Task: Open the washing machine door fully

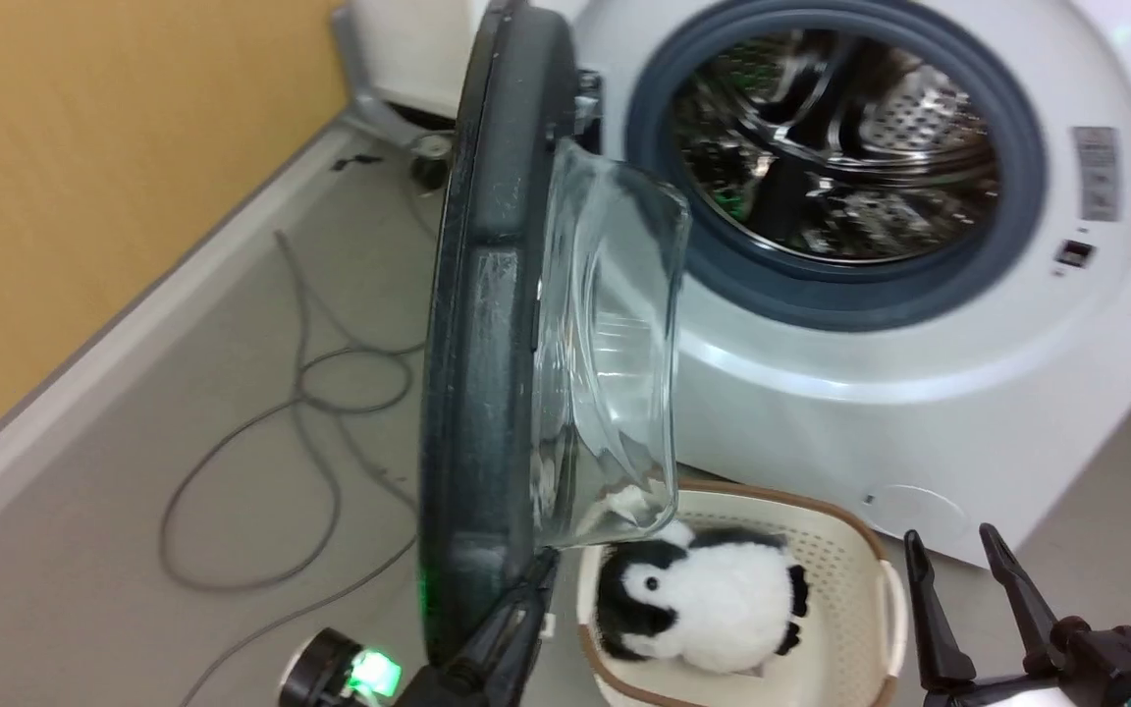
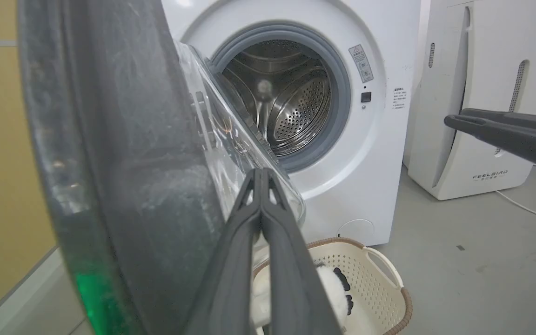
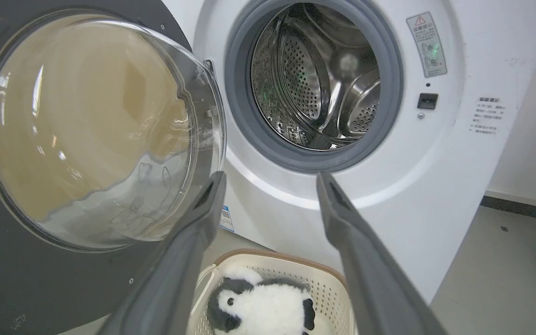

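Note:
The washing machine door [image 1: 487,324] stands swung out edge-on toward me, its clear glass bowl [image 1: 615,353] bulging to the right. In the right wrist view the door [image 3: 26,260] shows its inner face and bowl [image 3: 96,135]. The white washing machine [image 1: 919,393] has its steel drum [image 1: 840,147] exposed inside the grey gasket. My left gripper [image 1: 536,570] is shut, its tips by the door's lower inner rim; its fingers [image 2: 261,218] are pressed together beside the bowl [image 2: 221,139]. My right gripper [image 1: 953,545] is open at lower right, away from the door, and is seen as two spread fingers [image 3: 212,200].
A cream laundry basket [image 1: 850,550] holding a black-and-white plush penguin [image 1: 703,604] sits on the floor under the door's bowl. Grey cables [image 1: 310,393] loop on the floor at left by the yellow wall. A white FEELBIRD appliance [image 2: 477,102] stands right of the machine.

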Robot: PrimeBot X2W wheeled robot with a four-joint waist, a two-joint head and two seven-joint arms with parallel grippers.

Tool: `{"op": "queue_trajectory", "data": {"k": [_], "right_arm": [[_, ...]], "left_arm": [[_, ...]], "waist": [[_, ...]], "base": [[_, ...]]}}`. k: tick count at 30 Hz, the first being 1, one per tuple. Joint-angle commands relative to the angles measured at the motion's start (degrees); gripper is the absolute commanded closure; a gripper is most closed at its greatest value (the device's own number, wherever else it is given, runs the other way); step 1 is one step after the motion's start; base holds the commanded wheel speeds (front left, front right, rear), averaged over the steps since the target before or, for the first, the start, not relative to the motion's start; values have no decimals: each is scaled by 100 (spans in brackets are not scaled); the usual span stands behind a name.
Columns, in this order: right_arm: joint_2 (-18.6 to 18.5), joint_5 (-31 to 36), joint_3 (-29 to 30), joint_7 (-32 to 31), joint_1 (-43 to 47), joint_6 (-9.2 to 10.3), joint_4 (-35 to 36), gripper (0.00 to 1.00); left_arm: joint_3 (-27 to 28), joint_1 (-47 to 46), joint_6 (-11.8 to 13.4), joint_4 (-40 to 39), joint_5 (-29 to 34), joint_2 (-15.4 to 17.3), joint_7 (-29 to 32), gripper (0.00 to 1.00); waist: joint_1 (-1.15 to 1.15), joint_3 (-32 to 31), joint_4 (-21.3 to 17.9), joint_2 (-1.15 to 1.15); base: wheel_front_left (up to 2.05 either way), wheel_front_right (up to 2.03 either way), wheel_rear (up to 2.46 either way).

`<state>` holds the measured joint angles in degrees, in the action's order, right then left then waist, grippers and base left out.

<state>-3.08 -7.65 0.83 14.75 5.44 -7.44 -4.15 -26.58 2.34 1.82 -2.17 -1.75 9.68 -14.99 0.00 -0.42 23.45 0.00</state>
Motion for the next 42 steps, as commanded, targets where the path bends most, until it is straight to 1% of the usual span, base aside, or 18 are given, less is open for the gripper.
{"op": "queue_trajectory", "data": {"k": [1,5,8,14,19,21,26,31,39,40,42], "right_arm": [[20,-29,5,25,24,-5,4,0],[20,-2,-8,25,1,-5,-11,0],[20,6,7,25,-25,-5,-7,0],[20,68,-11,25,-41,-5,-19,0],[20,160,-20,25,-88,-5,-49,0],[20,202,-23,25,-128,-5,-58,0],[20,331,-37,25,-247,-5,-63,0],[9,488,-42,25,-423,-5,-30,0],[-144,574,-26,25,-697,-5,-19,0],[-144,574,-26,25,-697,-5,-19,0],[-207,589,-54,25,-812,-5,-12,0]], "left_arm": [[54,44,24,30,-18,48,-1,100],[119,-19,16,110,-13,134,-1,100],[300,-68,95,176,-38,226,-1,100],[927,-174,330,348,-294,381,-1,100],[1476,-342,446,522,-546,454,-1,100],[1667,-454,465,620,-653,419,-1,100],[2161,-883,424,929,-868,253,-1,100],[2754,-1313,412,1262,-957,152,-1,100],[3568,-1968,208,1829,-952,201,-1,100],[3568,-1968,208,1829,-952,201,-1,100],[3865,-2189,143,2001,-962,239,-1,100]], "waist": [[0,43,193,0],[0,95,415,0],[0,128,531,0],[0,228,665,0],[0,379,709,0],[0,456,723,0],[0,673,746,0],[0,1017,645,0],[0,1562,410,0],[0,1562,410,0],[0,1748,304,0]], "base": [[0,0,0],[0,0,0],[0,0,0],[0,0,0],[0,0,0],[0,0,0],[0,0,0],[0,0,0],[0,0,0],[0,0,0],[0,0,0]]}}
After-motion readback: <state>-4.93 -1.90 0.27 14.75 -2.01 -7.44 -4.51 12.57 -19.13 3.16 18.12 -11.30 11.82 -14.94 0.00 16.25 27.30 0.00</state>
